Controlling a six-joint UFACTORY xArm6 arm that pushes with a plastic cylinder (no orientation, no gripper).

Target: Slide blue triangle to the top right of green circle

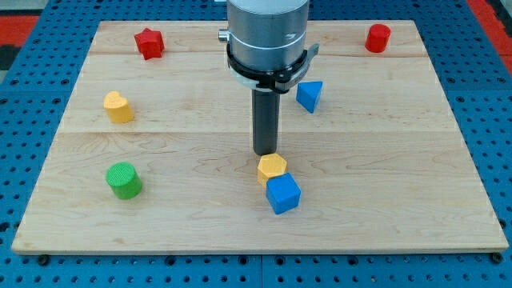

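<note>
The blue triangle (310, 95) lies right of the board's centre, fully in view just below and right of the arm's grey housing. The green circle (124, 180) stands at the lower left of the board, far from the triangle. My tip (265, 153) is at the board's centre, below and left of the blue triangle and apart from it. It is just above a yellow hexagon (272, 168), close to or touching its top edge.
A blue cube (282, 194) touches the yellow hexagon's lower right. A yellow heart-shaped block (118, 106) sits at the left, a red star (149, 43) at the top left, a red cylinder (378, 38) at the top right. The wooden board (400, 176) lies on a blue pegboard.
</note>
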